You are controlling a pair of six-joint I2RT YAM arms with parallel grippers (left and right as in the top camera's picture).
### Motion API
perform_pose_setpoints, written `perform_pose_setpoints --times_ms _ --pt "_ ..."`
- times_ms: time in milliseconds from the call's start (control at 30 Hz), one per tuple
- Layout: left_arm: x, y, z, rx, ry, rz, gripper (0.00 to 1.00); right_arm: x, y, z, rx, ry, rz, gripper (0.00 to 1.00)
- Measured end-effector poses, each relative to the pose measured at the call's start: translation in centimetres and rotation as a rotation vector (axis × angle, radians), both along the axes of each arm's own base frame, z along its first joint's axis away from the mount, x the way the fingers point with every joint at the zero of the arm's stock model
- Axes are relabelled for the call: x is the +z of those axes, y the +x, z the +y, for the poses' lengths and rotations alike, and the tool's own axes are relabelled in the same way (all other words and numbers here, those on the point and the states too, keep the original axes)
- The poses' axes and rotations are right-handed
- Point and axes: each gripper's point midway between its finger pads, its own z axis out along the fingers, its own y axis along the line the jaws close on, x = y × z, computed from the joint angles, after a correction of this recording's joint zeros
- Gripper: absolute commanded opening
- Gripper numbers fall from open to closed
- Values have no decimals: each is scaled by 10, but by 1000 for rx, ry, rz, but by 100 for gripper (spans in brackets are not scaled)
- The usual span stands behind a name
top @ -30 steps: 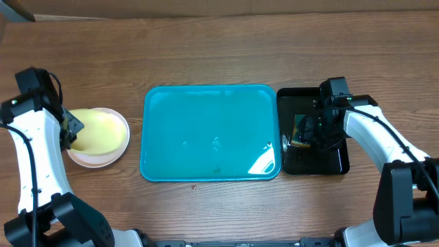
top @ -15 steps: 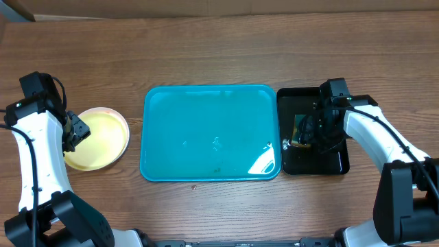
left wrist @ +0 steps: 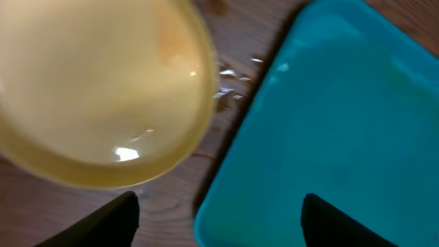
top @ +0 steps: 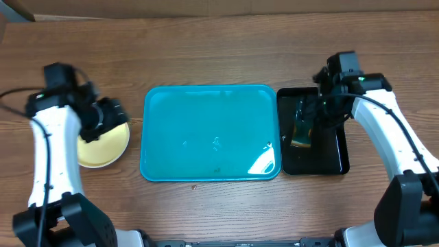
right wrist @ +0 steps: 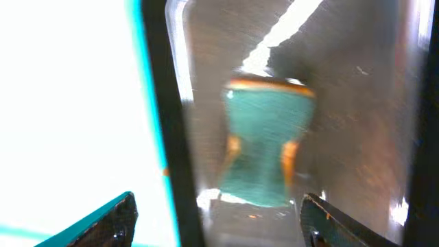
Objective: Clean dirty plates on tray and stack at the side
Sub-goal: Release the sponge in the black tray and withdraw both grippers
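Cream plate (top: 101, 147) lies just below left gripper (top: 112, 112).

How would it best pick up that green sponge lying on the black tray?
Probably from straight above, pinching across its narrow waist: the sponge lies flat on the black tray and narrows inward at the middle.

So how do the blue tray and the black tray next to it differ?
The blue tray is wide and bright teal; the black tray is narrower and dark. The blue tray has no object on it, while the black tray holds a green-and-orange sponge. Both are glossy, rectangular, and lie side by side.
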Motion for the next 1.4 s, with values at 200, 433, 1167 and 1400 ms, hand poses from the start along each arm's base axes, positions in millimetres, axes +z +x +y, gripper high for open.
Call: perform_pose_setpoints --times_ms 200,433,1167,1400 --pt "-2 -15 -71 -264 -43 69 100 5 -16 5 53 21 51 80" --pt "-2 -66 -90 -305 -99 272 100 2 -28 -5 -5 -30 113 100" --pt "110 -121 -93 -301 123 -684 100 133 -111 -30 -174 -27 -676 100" --pt "116 -129 -94 -299 132 -724 100 143 -117 -34 -197 -25 -724 100"
